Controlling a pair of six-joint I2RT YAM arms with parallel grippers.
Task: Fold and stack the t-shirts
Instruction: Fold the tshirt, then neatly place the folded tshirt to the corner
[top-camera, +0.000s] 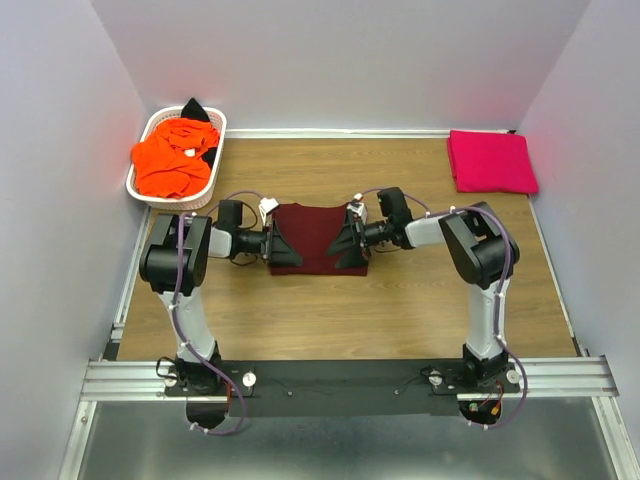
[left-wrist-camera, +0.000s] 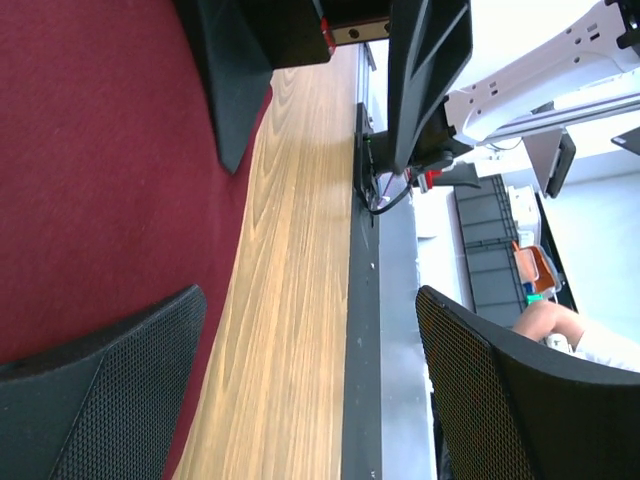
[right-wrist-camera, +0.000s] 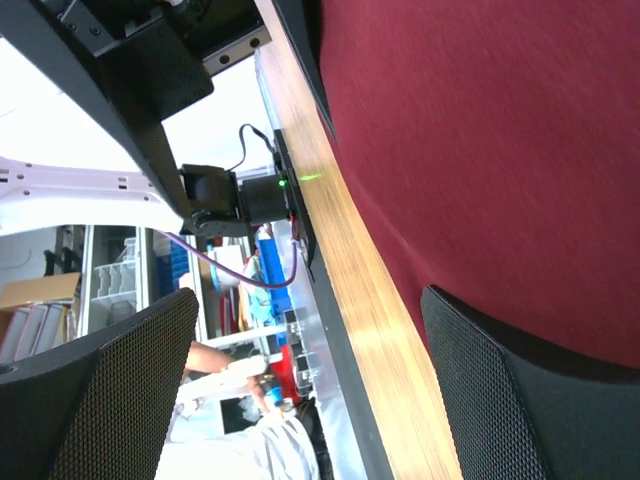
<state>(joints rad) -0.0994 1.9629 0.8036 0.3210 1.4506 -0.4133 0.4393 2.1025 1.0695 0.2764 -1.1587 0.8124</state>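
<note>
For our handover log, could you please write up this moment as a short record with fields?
maroon t-shirt: lying flat, middle of the table, between both grippers
left gripper: open, at its left edge, gripping nothing
right gripper: open, at its right edge, gripping nothing
pink t-shirt: folded, far right corner
basket: far left corner, holding orange t-shirt and black t-shirt, unfolded

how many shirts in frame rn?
4: maroon shirt folded at centre, pink shirt folded far right, orange shirt and black shirt in the basket; more may be buried there.
</note>
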